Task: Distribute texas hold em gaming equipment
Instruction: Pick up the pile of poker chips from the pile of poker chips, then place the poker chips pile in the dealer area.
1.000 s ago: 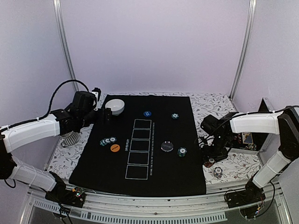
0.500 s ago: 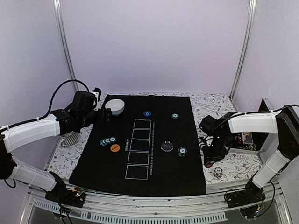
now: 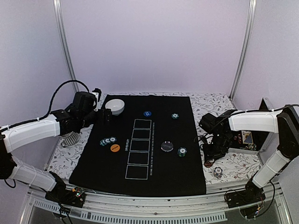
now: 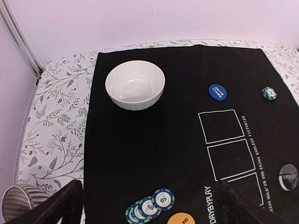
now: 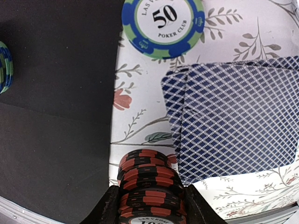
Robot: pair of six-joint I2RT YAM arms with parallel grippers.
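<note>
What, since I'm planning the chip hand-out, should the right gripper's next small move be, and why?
Probably a short lift straight up: the right gripper has its fingers against both sides of the red-and-black chip stack, which sits close beside the playing cards, off the black mat.

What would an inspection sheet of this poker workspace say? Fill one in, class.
Surface: black mat over floral cloth.
Job's things: teal chips, blue disc, orange disc on mat; cards, 50 chip on cloth.
Clutter: white bowl on mat.
Hands: left hand open, empty; right hand closed on red-black chip stack.
Cables: black cable looping over left arm.
Surroundings: lilac walls, metal posts.
</note>
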